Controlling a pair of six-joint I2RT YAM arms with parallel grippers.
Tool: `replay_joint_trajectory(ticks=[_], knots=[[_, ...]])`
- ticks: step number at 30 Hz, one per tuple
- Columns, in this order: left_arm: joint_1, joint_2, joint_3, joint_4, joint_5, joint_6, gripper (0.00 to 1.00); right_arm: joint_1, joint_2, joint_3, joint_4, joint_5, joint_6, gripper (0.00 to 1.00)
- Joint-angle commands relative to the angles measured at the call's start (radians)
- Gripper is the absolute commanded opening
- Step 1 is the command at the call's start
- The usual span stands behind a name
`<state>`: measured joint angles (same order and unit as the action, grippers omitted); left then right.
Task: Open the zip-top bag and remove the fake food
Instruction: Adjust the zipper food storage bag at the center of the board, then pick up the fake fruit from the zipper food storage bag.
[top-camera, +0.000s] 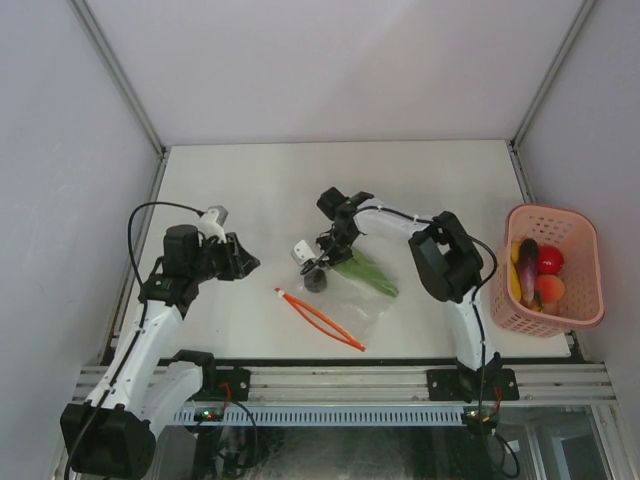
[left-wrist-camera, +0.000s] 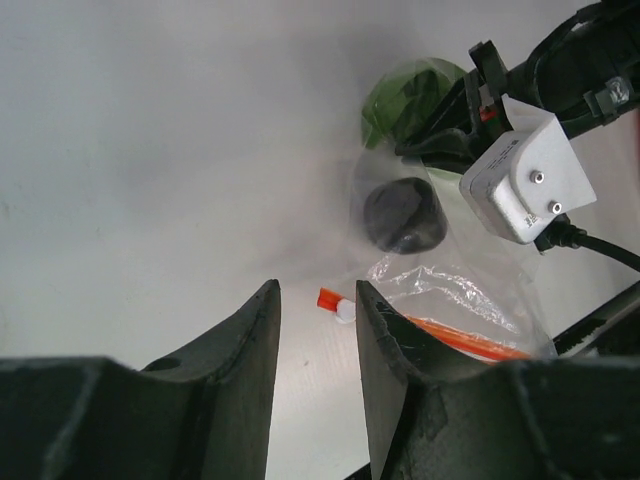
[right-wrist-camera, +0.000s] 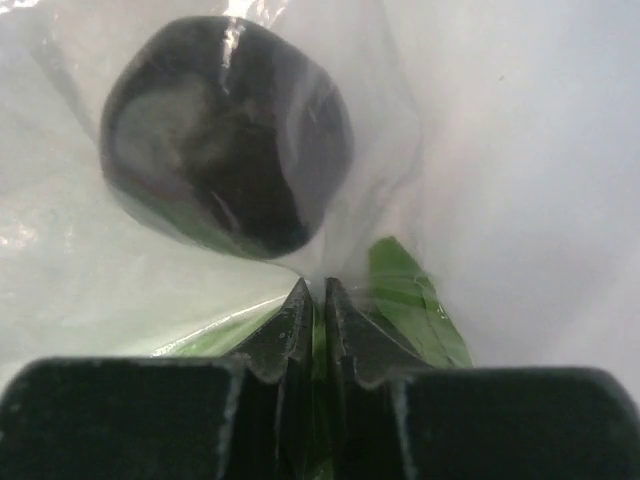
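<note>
The clear zip-top bag (top-camera: 357, 303) lies at the table's middle, its orange zip strip (top-camera: 320, 318) toward the near edge. Inside it are two pieces of fake food: a long green one (top-camera: 368, 272) and a dark round one (top-camera: 316, 281). My right gripper (top-camera: 328, 262) is at the bag's far end. In the right wrist view its jaws (right-wrist-camera: 311, 290) are shut on the bag's film, with the dark piece (right-wrist-camera: 225, 130) just ahead and the green piece (right-wrist-camera: 410, 300) beside them. My left gripper (top-camera: 250, 262) stands open and empty left of the bag, facing the strip's end (left-wrist-camera: 330, 298).
A pink basket (top-camera: 556, 212) at the right edge holds several toy fruits and vegetables. The right arm's white camera box (left-wrist-camera: 520, 180) hangs over the bag. Bare table lies behind and left of the bag.
</note>
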<state>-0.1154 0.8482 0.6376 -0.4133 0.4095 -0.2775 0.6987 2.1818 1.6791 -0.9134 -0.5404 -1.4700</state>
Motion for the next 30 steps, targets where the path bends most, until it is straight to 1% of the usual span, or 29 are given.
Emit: replay_joint_trajectory(ticks=[1, 4, 6, 9, 13, 16, 19, 22, 25, 27, 30], knots=[[0.005, -0.003, 0.038, 0.088, 0.132, -0.029, 0.4, -0.031, -0.17, -0.169, 0.197, 0.003, 0.269, 0.04], [-0.021, -0.006, -0.016, 0.206, 0.231, -0.147, 0.4, -0.073, -0.242, -0.242, 0.241, -0.029, 0.382, 0.03], [-0.087, -0.013, -0.042, 0.235, 0.219, -0.223, 0.4, -0.1, -0.282, -0.273, 0.243, -0.045, 0.44, 0.04], [-0.233, -0.07, -0.084, 0.252, 0.094, -0.296, 0.4, -0.142, -0.341, -0.317, 0.225, -0.104, 0.45, 0.05], [-0.377, -0.185, -0.152, 0.257, -0.069, -0.387, 0.38, -0.192, -0.433, -0.391, 0.228, -0.208, 0.377, 0.2], [-0.46, -0.287, -0.216, 0.262, -0.182, -0.472, 0.37, -0.226, -0.502, -0.431, 0.231, -0.274, 0.311, 0.28], [-0.548, -0.332, -0.275, 0.291, -0.287, -0.517, 0.35, -0.236, -0.544, -0.484, 0.231, -0.338, 0.215, 0.35], [-0.614, -0.289, -0.302, 0.299, -0.373, -0.516, 0.26, -0.227, -0.573, -0.535, 0.256, -0.372, 0.128, 0.41], [-0.648, -0.202, -0.316, 0.307, -0.421, -0.508, 0.18, -0.205, -0.592, -0.586, 0.298, -0.36, 0.059, 0.48], [-0.666, -0.157, -0.333, 0.339, -0.441, -0.504, 0.16, -0.187, -0.592, -0.606, 0.338, -0.316, 0.029, 0.51], [-0.689, -0.092, -0.356, 0.425, -0.439, -0.493, 0.15, -0.179, -0.572, -0.611, 0.368, -0.293, 0.017, 0.54]])
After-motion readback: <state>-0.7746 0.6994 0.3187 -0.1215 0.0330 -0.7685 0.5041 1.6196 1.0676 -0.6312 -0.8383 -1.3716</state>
